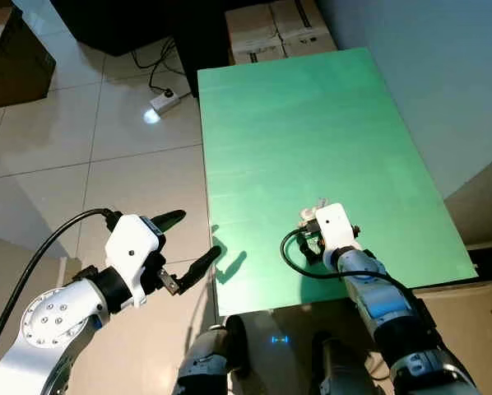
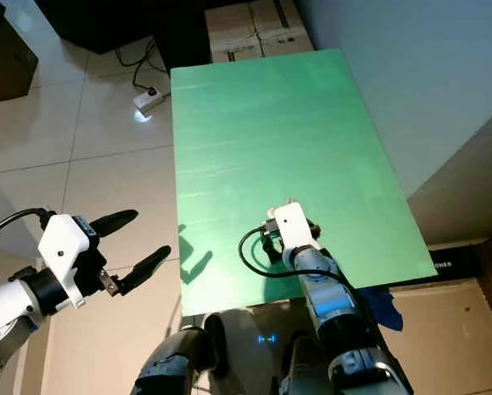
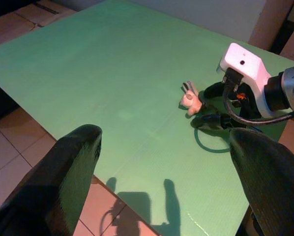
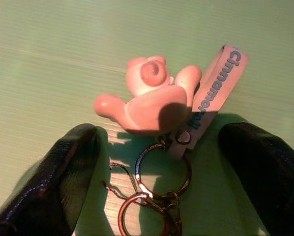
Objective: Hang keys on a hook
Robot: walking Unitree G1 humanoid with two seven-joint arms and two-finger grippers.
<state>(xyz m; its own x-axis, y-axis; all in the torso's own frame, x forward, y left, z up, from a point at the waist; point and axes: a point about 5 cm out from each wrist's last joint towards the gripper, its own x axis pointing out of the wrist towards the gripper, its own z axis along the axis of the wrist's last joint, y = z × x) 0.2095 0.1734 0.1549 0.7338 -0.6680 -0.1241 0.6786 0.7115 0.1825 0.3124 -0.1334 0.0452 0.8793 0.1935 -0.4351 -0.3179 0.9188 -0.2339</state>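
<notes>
Keychain with a pink figure, a grey strap printed with letters and metal rings lies on the green desk, near the desk's front edge and about midway between its left and right sides. The right gripper sits low over it, its two black fingers spread apart on either side of the rings, clasping nothing. The left gripper hangs over the tiled floor just off the desk's front left corner, fingers wide apart and empty. Cardboard boxes stand beyond the desk's far edge, and a white power strip lies on the floor
</notes>
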